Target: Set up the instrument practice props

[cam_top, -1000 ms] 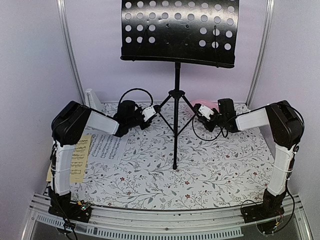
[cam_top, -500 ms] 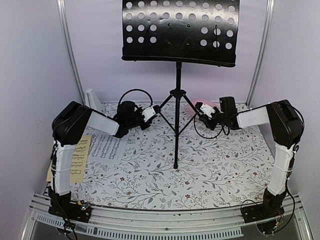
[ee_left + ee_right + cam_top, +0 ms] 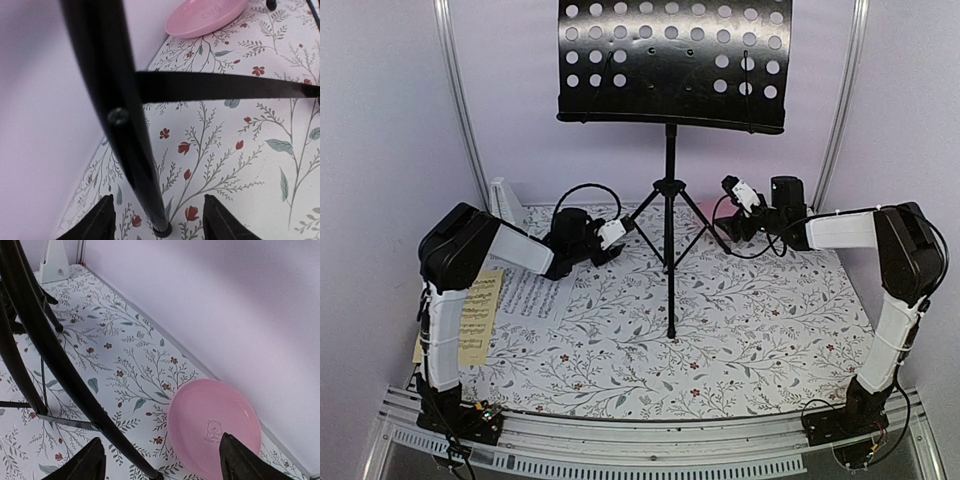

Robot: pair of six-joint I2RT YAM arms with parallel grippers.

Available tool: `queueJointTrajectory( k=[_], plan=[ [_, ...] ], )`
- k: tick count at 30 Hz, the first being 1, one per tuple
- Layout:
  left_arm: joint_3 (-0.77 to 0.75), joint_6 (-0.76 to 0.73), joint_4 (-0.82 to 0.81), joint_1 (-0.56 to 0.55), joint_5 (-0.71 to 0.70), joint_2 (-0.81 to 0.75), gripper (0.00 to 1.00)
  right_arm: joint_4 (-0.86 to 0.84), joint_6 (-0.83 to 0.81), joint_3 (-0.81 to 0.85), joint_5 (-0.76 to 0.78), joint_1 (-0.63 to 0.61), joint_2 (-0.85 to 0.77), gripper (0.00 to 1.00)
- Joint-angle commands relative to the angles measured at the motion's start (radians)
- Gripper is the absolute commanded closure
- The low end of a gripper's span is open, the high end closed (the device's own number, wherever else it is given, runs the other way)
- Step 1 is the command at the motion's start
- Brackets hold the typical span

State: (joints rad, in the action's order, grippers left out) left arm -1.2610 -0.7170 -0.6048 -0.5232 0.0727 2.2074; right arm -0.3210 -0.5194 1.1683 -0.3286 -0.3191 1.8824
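1. Looking at the left tool (image 3: 161, 220) first: its fingers (image 3: 106, 222) are spread wide on either side of one thin back leg of the music stand (image 3: 670, 60). The foot sits in the gap and nothing is being pinched.
2. Same deal with the right tool (image 3: 162, 462). Its jaws are open, with another stand leg running down between them and no contact I can see. It's not holding anything.
3. My guess on why: with one tool per back leg, the arms can steer the tripod without tipping it. With both grips slack, the stand is upright on its own feet at the back middle of the bench (image 3: 750, 330).
4. Next out are the two pages, the yellowish page (image 3: 480, 320) and the white page (image 3: 535, 295). They lie flat by the left arm's base, well away from the stand's shelf, so I'd say that part isn't done yet.
5. The little metronome (image 3: 503, 200) stands in the far left corner against the wall.
6. The pink plate (image 3: 215, 425) is just beyond the right tool, near the back wall.
7. Hard to see:
   - The stand's top edge is cut off in the overhead view.
   - The left arm covers part of both pages.
   - The plate barely shows from above.
   - Both wrist views show only slices of the legs.
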Motion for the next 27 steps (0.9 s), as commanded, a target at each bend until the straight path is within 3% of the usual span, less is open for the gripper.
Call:
queueJointTrajectory(
  k=[1,4,8,12,16,21,27],
  plan=[
    [0.058,0.056,0.033,-0.032,-0.078,-0.116,0.35,-0.052,0.135,-0.047,-0.031,-0.016,-0.131,0.12],
    [0.078,0.168,0.117,-0.047,-0.155,-0.198,0.3,-0.059,0.201,-0.107,-0.041,-0.021,-0.21,0.0],
    [0.069,0.464,0.335,-0.047,-0.19,-0.344,0.25,-0.059,0.321,-0.183,-0.024,-0.027,-0.301,0.01],
    [0.082,0.758,0.58,-0.051,-0.184,-0.442,0.22,0.016,0.549,-0.216,-0.044,-0.029,-0.36,0.01],
    [0.229,0.945,0.641,-0.041,-0.222,-0.584,0.2,0.061,0.647,-0.271,-0.091,-0.057,-0.437,0.01],
    [0.289,1.164,0.841,0.095,-0.388,-0.701,0.21,0.095,0.714,-0.335,-0.097,-0.077,-0.53,0.01],
    [0.154,1.27,1.168,0.176,-0.729,-0.591,0.29,0.103,0.764,-0.36,-0.101,-0.098,-0.563,0.01]
  ],
)
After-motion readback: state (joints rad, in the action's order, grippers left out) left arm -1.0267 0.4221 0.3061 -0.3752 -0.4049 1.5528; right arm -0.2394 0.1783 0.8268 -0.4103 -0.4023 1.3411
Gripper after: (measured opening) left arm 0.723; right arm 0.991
